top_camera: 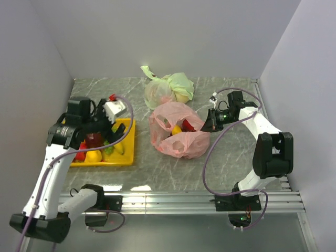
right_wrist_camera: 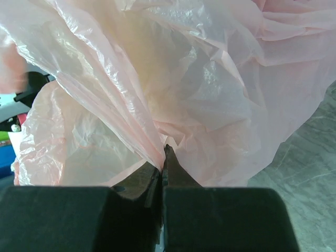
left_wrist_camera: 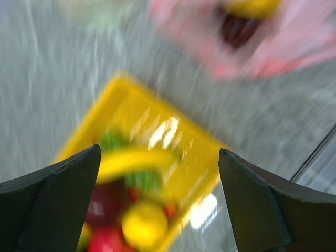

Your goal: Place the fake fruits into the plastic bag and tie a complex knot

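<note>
your left gripper (left_wrist_camera: 160,163): jaws spread wide, empty, hanging over yellow tray (left_wrist_camera: 173,131). fake fruits (left_wrist_camera: 137,220) lie straight below jaws, in tray. view blurred, but banana (left_wrist_camera: 134,157) seems to run finger to finger, so you'd likely need a wrist turn. plastic bag (top_camera: 177,137) sits mid-table, right of tray, some fruit inside. your right gripper (right_wrist_camera: 164,155): pinched tight on bag film at its right edge. left arm nearer fruits.

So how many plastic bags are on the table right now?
2. The pink bag lies mid-table, pinched by the right gripper; the pale green knotted bag sits just behind it.
</note>
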Available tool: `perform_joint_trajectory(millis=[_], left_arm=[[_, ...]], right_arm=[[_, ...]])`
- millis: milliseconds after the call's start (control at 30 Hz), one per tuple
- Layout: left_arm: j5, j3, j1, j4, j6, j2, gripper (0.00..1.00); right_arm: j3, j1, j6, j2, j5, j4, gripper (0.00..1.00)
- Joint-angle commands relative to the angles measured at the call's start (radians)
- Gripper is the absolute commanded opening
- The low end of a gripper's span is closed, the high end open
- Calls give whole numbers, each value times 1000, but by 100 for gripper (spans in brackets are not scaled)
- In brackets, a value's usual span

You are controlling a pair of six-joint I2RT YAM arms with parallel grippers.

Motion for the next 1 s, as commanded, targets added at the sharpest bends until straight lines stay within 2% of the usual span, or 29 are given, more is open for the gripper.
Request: perform_joint_trajectory(millis=[0, 133, 267, 333, 667, 967], left_arm=[[-181, -126, 131, -145, 58, -18, 100], [-302, -168, 321, -97, -63, 14, 99], [-422, -205, 395, -14, -183, 64, 99], [-433, -229, 427, 29, -214, 84, 99], [-394, -260, 458, 220, -292, 313, 99], [-358, -251, 458, 322, -295, 428, 98]], right_arm=[[20, 8, -7, 8, 1, 5, 0], [14, 14, 1, 12, -2, 17, 0], [18, 17, 8, 18, -8, 20, 0], [26, 16, 10, 21, -7, 22, 0], [7, 19, 8, 5, 0, 20, 0], [18, 19, 13, -5, 9, 15, 0]])
